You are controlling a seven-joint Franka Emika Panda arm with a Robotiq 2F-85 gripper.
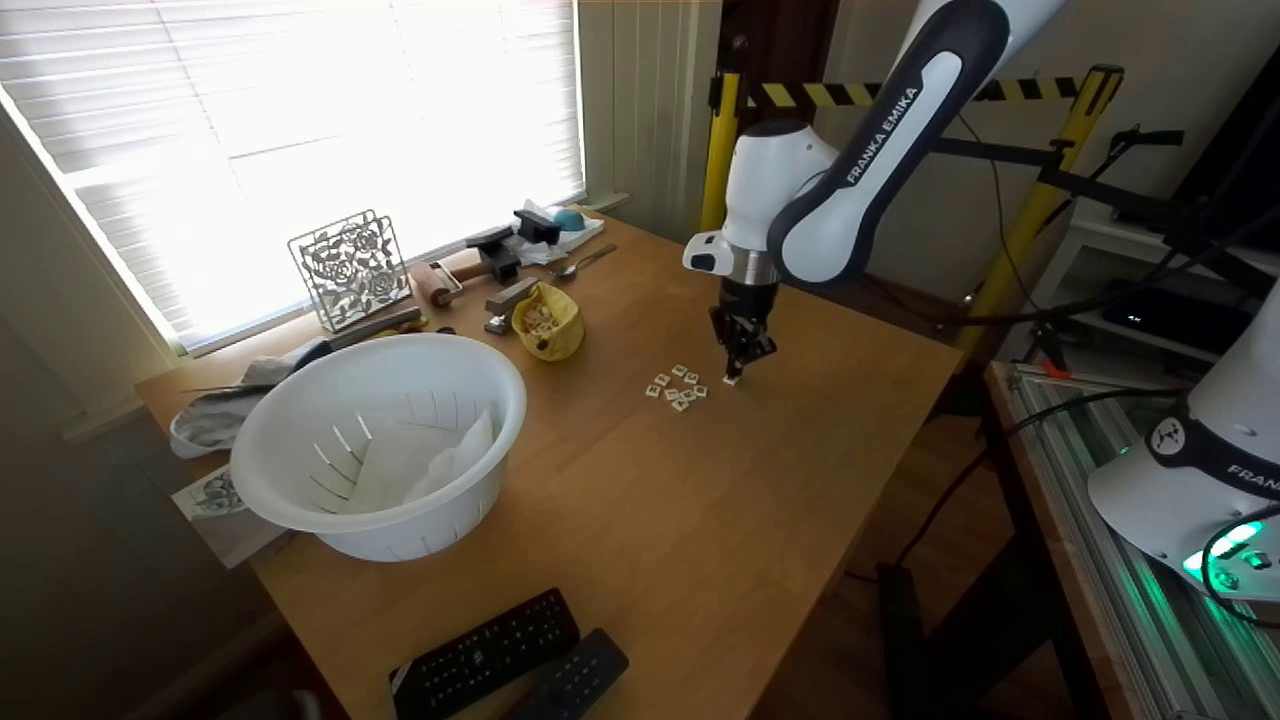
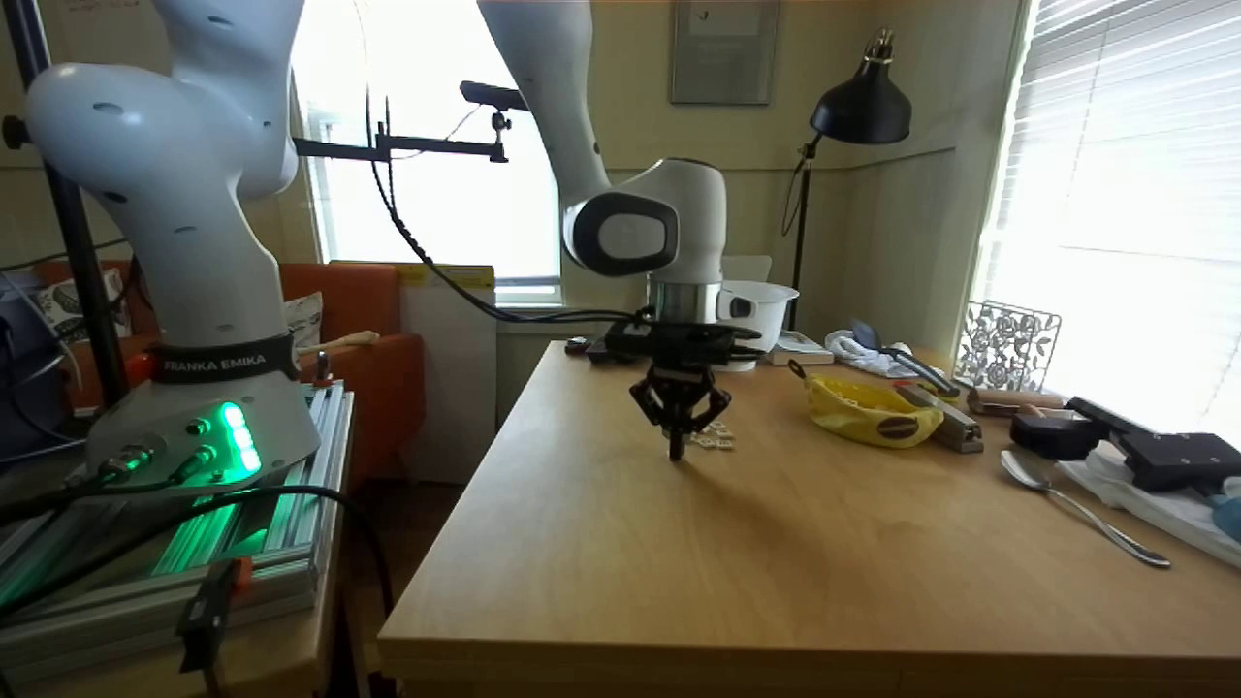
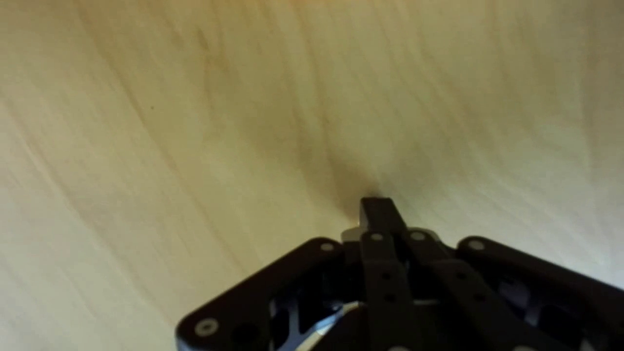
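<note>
One tile [image 1: 731, 381] apart from the rest — gripper [image 2: 676, 456] right over it, pinched fully narrow, nothing seen between.
Tile lies on the table [image 1: 800, 450], contact unclear. Looks partway — other tiles [image 1: 672, 395] sit in a loose cluster nearby; more pieces [image 1: 540, 319] in the yellow pouch [image 1: 563, 337] farther off.

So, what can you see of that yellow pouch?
The yellow pouch looks like soft fabric, with a dark oval patch on its side and a dark tip at one end. It sits open on the wooden table, holding small pale pieces. A grey block-like object lies close beside it; whether they touch, I can't tell.
</note>
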